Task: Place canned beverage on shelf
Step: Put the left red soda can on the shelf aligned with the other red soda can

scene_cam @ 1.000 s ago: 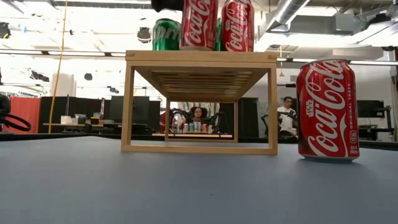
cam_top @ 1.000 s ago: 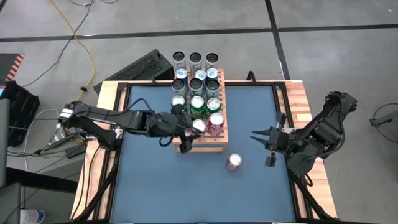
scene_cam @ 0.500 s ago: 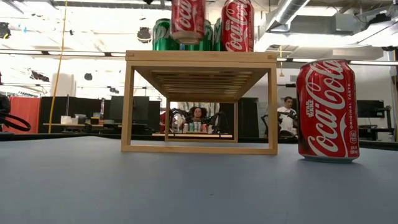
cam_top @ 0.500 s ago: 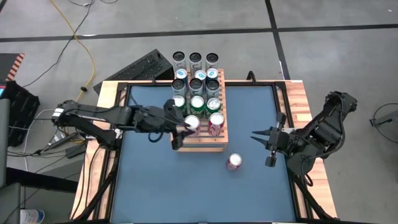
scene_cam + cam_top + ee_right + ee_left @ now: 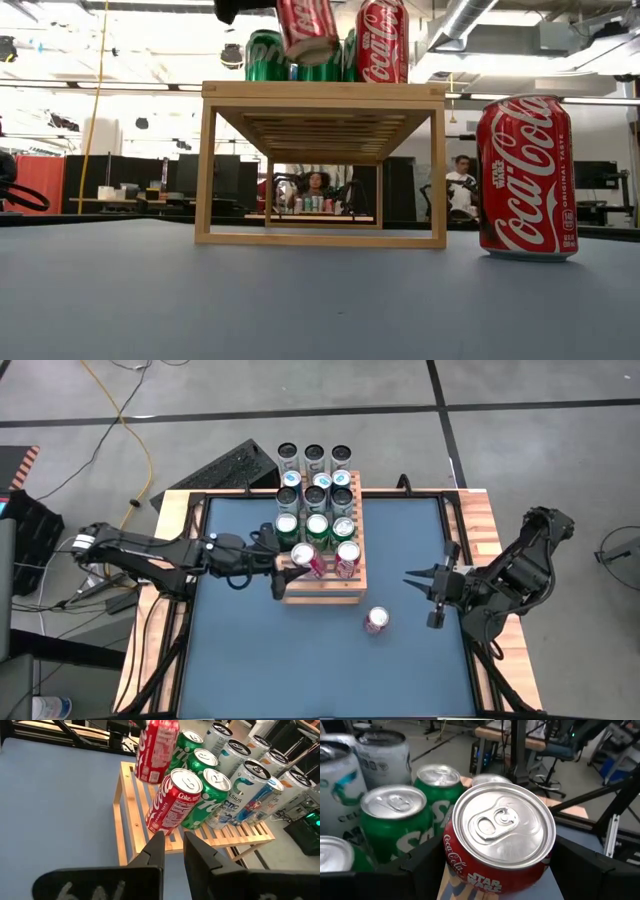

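Overhead, low and wrist views of a two-arm rig at a blue-topped table (image 5: 260, 660) w/ a wooden frame.

Left gripper (image 5: 283, 571): fingers clamped on a red cola can w/ silver top (image 5: 303, 556), (image 5: 306, 30), (image 5: 499, 840), (image 5: 157, 749). Can is held tilted above the front-left part of the light-brown slatted wooden shelf (image 5: 325, 592), (image 5: 322, 92), (image 5: 131, 815); in the low view its base is clear of the shelf top, not resting on it. The left wrist view shows the can top, pull-tab up, w/ dark fingers (image 5: 597, 870) on either side.

A second red cola can (image 5: 347, 556), (image 5: 382, 40), (image 5: 172, 800) stands upright on the shelf's front row, just beside the held one. Behind them, a row of green soda cans (image 5: 316, 528), (image 5: 266, 55), (image 5: 395, 822), (image 5: 202, 795); farther back, white-and-teal slim cans (image 5: 317, 495), (image 5: 240, 790), then dark-topped cans (image 5: 314, 458) at the far end.

A third red cola can (image 5: 376, 620), (image 5: 525, 178) stands upright on the table surface, apart from the shelf, toward its front-right corner.

Right gripper (image 5: 428, 597), (image 5: 172, 845): waits over the table's right side, well apart from the shelf; fingers close together, holding nothing.

Background, low view: seated persons (image 5: 318, 185) in the room beyond the table.
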Tool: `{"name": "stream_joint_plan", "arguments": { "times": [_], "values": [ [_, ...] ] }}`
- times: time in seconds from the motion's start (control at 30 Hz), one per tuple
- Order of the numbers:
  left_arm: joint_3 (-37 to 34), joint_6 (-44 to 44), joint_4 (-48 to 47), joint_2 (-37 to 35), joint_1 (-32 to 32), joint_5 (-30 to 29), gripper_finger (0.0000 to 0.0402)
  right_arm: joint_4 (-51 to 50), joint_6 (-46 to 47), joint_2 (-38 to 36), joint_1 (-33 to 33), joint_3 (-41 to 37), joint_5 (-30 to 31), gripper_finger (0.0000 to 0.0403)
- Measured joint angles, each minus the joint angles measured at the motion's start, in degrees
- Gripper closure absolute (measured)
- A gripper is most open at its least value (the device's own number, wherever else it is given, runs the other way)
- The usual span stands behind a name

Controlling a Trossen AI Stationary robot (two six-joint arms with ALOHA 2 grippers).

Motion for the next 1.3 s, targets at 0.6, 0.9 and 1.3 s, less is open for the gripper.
{"name": "stream_joint_plan", "arguments": {
  "times": [0.6,0.9,1.3],
  "values": [
    [8.41,0.92,-12.61,6.7,0.87,-1.07,0.0114,-0.57,-0.15,-0.02,-0.05,0.0,0.02,0.034],
    [7.26,-0.95,-11.52,6.74,3.35,3.94,0.0114,-0.61,-0.15,-0.01,-0.05,0.0,0.01,0.034],
    [7.28,-0.76,-10.78,8.88,4.92,5.86,0.0114,-0.65,-0.13,-0.02,-0.05,-0.02,0.02,0.034]
  ]
}}
